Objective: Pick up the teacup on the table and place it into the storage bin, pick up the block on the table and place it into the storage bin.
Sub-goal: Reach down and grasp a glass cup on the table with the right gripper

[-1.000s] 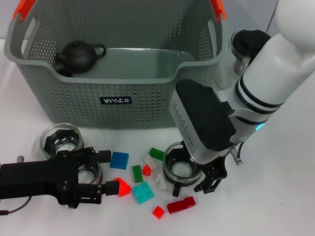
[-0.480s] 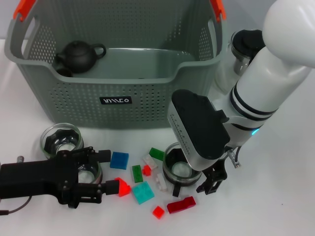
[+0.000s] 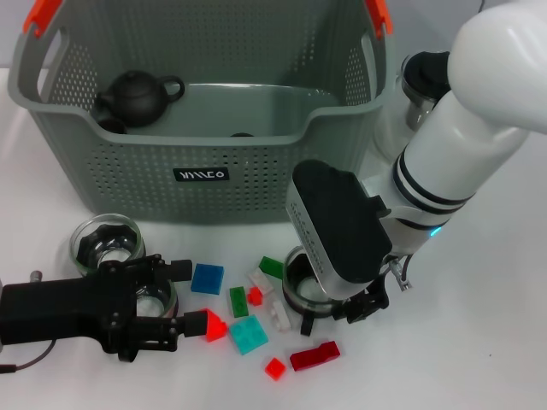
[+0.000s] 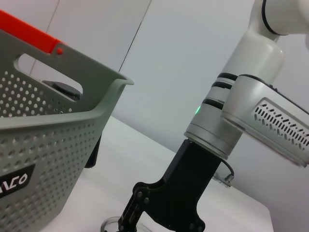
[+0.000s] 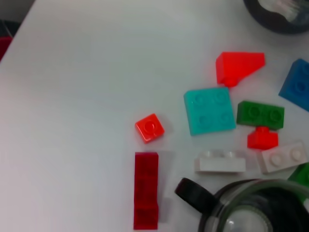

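Head view: right gripper (image 3: 336,316) has slid over a teacup (image 3: 301,289) on the table (image 3: 496,342), fingers apart – a grasp looks near. Left gripper (image 3: 178,296) is unmoved, its fingers spread well above another of three teacups. Ten blocks lie scattered before the storage bin (image 3: 128,171).

Left wrist view: bin wall, right arm.

Right wrist view: teacup close below – ten blocks again.
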